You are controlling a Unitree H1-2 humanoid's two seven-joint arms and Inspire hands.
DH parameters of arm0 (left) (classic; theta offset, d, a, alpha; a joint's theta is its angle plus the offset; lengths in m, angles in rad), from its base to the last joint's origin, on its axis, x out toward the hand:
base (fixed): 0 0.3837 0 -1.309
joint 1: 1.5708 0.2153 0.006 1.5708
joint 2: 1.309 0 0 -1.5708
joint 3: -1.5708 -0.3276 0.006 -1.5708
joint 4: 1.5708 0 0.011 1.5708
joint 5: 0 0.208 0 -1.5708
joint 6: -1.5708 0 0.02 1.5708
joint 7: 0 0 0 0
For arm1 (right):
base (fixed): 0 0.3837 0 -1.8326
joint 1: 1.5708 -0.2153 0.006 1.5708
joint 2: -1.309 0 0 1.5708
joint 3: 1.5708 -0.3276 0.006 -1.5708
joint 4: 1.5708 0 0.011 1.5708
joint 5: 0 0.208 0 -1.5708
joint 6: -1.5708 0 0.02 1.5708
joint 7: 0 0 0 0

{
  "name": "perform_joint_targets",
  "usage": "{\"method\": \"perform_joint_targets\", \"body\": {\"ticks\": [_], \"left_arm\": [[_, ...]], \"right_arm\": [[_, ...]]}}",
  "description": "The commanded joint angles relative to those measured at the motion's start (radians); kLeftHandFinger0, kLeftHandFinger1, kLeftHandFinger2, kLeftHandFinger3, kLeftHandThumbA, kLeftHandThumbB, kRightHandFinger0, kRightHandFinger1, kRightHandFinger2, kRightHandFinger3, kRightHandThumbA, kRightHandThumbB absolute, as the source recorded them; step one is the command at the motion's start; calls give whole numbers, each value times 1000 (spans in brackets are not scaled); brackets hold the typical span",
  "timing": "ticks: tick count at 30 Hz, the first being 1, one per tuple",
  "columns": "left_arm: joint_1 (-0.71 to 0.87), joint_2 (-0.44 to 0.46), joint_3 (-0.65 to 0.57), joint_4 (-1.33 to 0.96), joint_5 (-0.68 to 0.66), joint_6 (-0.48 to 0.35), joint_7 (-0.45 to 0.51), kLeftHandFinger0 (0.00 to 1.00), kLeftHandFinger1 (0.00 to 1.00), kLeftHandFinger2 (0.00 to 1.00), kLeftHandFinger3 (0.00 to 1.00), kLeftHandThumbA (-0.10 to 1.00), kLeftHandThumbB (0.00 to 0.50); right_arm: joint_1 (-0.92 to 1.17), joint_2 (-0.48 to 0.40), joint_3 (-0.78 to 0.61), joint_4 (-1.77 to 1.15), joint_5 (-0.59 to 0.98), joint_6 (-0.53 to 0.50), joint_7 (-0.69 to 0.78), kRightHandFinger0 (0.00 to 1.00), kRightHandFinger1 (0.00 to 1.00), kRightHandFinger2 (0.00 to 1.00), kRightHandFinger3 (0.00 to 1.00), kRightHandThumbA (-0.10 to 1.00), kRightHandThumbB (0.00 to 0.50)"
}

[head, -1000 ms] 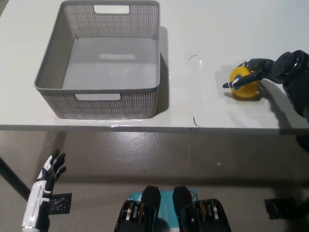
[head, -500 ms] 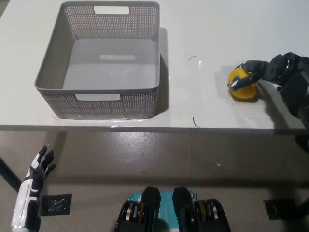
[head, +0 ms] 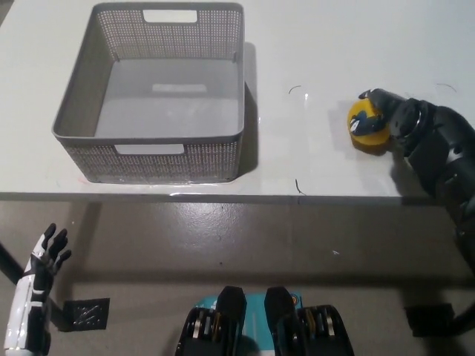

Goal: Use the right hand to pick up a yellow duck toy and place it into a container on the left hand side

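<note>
The yellow duck toy sits on the white surface at the right of the frame, well apart from the grey container at upper left. My right hand has closed in on it over the last second: its fingers, stretched out before, now wrap the toy's top and right side. I judge the grasp formed but the toy not yet lifted. My left hand has moved to the lower left corner, empty with fingers spread.
</note>
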Motion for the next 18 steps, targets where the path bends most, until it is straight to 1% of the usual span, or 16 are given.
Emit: {"method": "perform_joint_targets", "body": {"ticks": [1,2,4,5,6,7,8,9,10,12,13,14,15,16,17,18], "left_arm": [[-11,26,22,-47,-29,-33,5,1000,1000,1000,1000,1000,0],[-11,26,24,-48,-25,-31,7,1000,1000,1000,1000,1000,0],[-13,23,28,-52,-20,-20,11,1000,1000,1000,1000,1000,0],[-13,22,29,-53,-19,-18,12,1000,1000,1000,1000,1000,0],[-14,21,29,-54,-16,-17,12,1000,1000,1000,1000,1000,0],[-14,22,28,-55,-15,-19,10,1000,1000,1000,1000,1000,0],[-13,21,28,-56,-15,-18,10,1000,1000,1000,1000,1000,0],[-13,20,29,-57,-14,-15,12,1000,1000,1000,1000,1000,0],[-12,20,29,-59,-15,-9,11,1000,1000,1000,1000,1000,0],[-6,20,32,-64,-17,-7,11,1000,1000,1000,1000,1000,0],[-8,21,34,-60,-19,-11,12,1000,1000,1000,1000,1000,0],[-8,22,34,-59,-19,-14,10,1000,1000,1000,1000,1000,0],[-7,23,33,-60,-19,-14,8,1000,1000,1000,1000,1000,0],[-8,23,33,-59,-23,-18,6,1000,1000,1000,1000,1000,0],[-6,21,33,-60,-22,-18,6,1000,1000,1000,1000,1000,0],[-5,19,34,-64,-20,-14,8,1000,1000,1000,1000,1000,0]], "right_arm": [[-48,18,-60,-2,51,-85,-245,260,430,459,602,-100,184],[-47,19,-66,-3,52,-96,-260,306,457,465,554,-100,191],[-52,22,-80,-7,58,-113,-287,190,334,353,304,-100,193],[-54,23,-83,-7,57,-115,-293,119,301,338,262,-100,163],[-62,25,-97,-11,67,-121,-302,127,316,355,293,-100,204],[-73,27,-111,-15,76,-129,-318,131,299,346,314,-100,232],[-81,29,-123,-18,83,-134,-332,75,232,317,419,-100,237],[-85,29,-127,-20,83,-143,-341,57,202,308,472,-100,236],[-94,29,-137,-26,86,-164,-358,3,85,247,514,-100,227],[-102,33,-140,-29,81,-182,-370,0,26,245,618,-100,215],[-119,35,-146,-34,85,-186,-373,0,34,330,721,-100,189],[-132,36,-152,-40,87,-196,-384,0,78,501,815,-100,194],[-141,38,-155,-42,89,-200,-391,0,126,598,842,-100,198],[-164,41,-160,-51,90,-198,-396,19,257,756,853,-100,199],[-168,42,-161,-53,90,-199,-397,14,341,849,878,-100,197],[-177,44,-165,-56,92,-207,-398,1,386,882,902,-100,201]]}}
